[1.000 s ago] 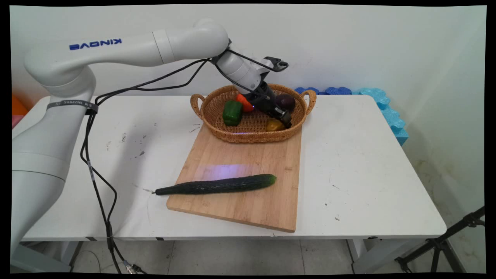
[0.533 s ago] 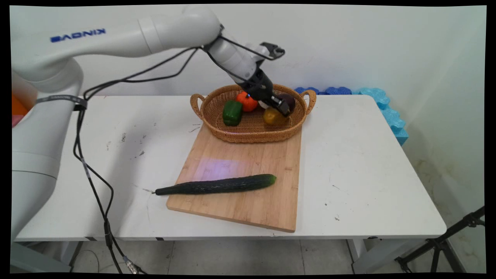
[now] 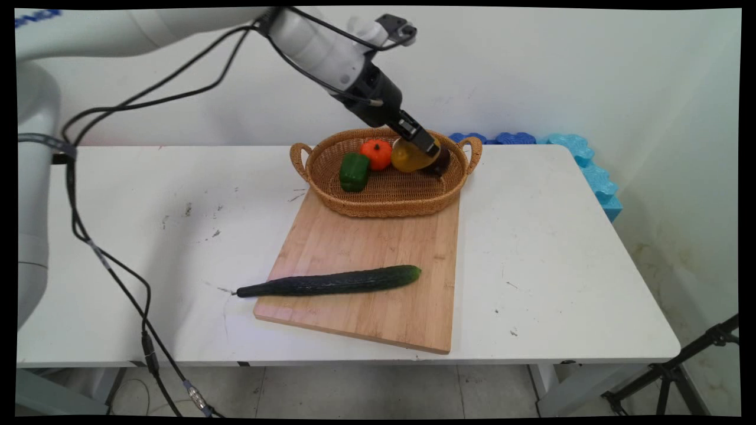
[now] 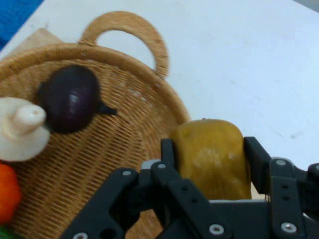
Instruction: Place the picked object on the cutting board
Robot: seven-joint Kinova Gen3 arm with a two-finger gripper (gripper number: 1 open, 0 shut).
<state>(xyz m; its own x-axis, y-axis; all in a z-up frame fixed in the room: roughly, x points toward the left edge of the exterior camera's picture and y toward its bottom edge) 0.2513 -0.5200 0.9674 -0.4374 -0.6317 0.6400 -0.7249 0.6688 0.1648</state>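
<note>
Holding yellow pepper in claw above basket, risking slipping from its smooth, rounded skin.

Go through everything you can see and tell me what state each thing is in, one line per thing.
Black two-finger gripper: shut on the yellow pepper, raised over the basket.
Yellow bell pepper: held between the jaws, lifted.
Woven wicker basket: upright, far end of the board.
Green bell pepper: in basket.
Orange pumpkin: in basket.
Dark purple onion: in basket.
White mushroom: in basket.
Dark green cucumber: flat on wooden cutting board, tip overhanging.
</note>
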